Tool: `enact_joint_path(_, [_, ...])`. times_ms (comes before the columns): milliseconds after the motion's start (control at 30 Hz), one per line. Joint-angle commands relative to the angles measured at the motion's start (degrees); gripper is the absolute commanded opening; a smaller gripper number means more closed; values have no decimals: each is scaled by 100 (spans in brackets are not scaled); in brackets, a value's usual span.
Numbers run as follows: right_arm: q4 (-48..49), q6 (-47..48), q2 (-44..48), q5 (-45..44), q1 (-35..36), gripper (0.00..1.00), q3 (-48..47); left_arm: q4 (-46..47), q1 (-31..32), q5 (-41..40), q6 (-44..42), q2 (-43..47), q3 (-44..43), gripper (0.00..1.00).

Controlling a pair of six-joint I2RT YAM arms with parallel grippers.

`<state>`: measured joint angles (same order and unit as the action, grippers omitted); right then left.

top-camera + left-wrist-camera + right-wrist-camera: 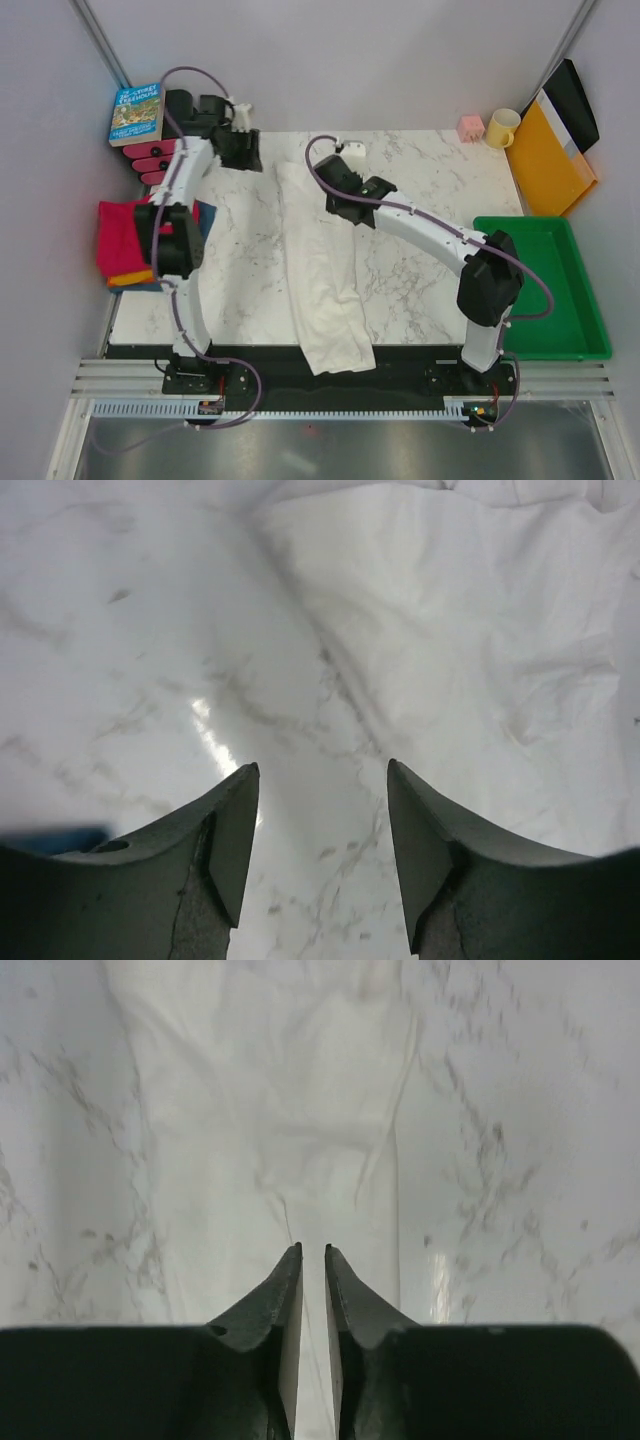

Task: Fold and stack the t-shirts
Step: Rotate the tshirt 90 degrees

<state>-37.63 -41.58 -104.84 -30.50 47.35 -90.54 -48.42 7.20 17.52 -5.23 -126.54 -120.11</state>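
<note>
The book [137, 113], far left of the cream-white shirt [320, 270], has a title too small to read. The shirt is a long strip running far to near, its near end hanging over the tabletop [420, 170] edge. The folded stack [125, 245] sits left of it and a green tray [540, 290] right. The left hand [320, 765] gapes beside it. The right hand [312, 1250], fingers nearly together, hovers above it.
</note>
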Motion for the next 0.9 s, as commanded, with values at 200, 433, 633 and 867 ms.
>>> enact_joint_path(200, [669,2155,-2452,807,-1193,0,-2615,184,-518,709,-654,3808,3704,49])
enact_joint_path(433, [809,1785,-3331,1370,-1439,0,-3083,17,-527,437,-690,4979,4426,48])
enact_joint_path(633, [792,1390,-3824,1854,-1650,1,-3391,-18,-527,297,-584,5227,4795,48])
enact_joint_path(867, [520,889,-4316,2390,-2344,4,-3969,-36,-527,-55,-716,5025,4778,48])
